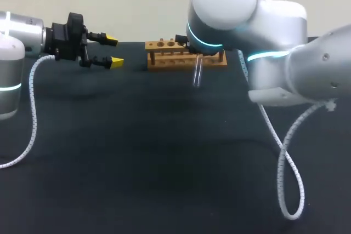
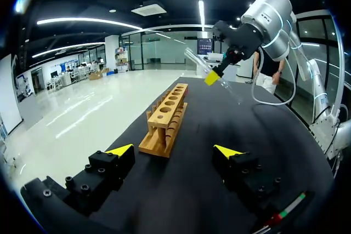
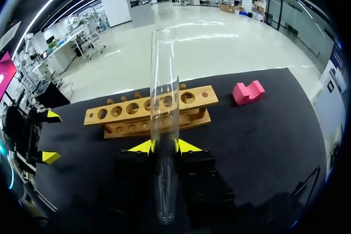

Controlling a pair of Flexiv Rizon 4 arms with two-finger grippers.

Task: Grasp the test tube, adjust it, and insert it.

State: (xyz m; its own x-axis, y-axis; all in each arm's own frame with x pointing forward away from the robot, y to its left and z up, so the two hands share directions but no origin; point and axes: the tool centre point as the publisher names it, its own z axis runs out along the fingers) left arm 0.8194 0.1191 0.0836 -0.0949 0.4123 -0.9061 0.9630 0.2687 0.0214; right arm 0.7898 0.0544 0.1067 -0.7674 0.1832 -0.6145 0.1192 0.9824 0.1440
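- At the table's far edge: wooden rack (image 1: 164, 53), a long slab on short posts w/ a row of round holes, standing on matte black cloth (image 1: 137, 152).
- Test tube (image 3: 164, 108): clear glass, slim cyl.; held in the air just in front of the rack, outside its holes.
- R gripper (image 3: 164, 146): yellow tips clenched on the tube from both sides, narrow gap.
- L gripper (image 1: 114, 51): fingers spread wide, released, over the cloth apart from the rack.
- Pink notched block (image 3: 248, 92) near the rack's end.
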